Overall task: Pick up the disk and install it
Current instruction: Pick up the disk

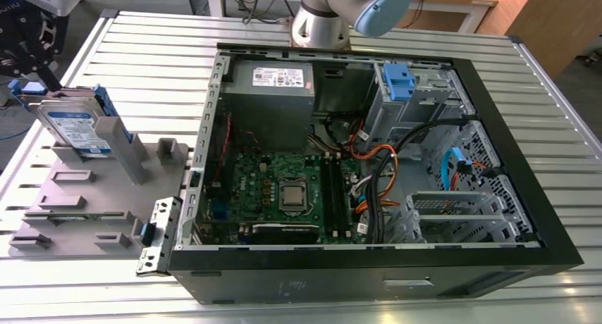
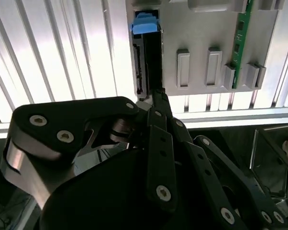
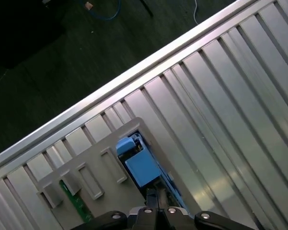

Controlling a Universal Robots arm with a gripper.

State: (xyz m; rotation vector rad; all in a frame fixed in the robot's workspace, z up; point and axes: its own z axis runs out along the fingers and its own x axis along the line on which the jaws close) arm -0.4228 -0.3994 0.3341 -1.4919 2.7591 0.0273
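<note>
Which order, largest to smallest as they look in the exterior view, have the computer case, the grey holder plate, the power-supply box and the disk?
1. computer case
2. grey holder plate
3. power-supply box
4. disk, and clearly so: it stands tilted on the plate, and the power-supply box looks well larger.

Metal disk point(image 1: 80, 132), blue plastic bracket point(image 1: 106, 102), apparently matt rack point(image 1: 94, 197).
</note>
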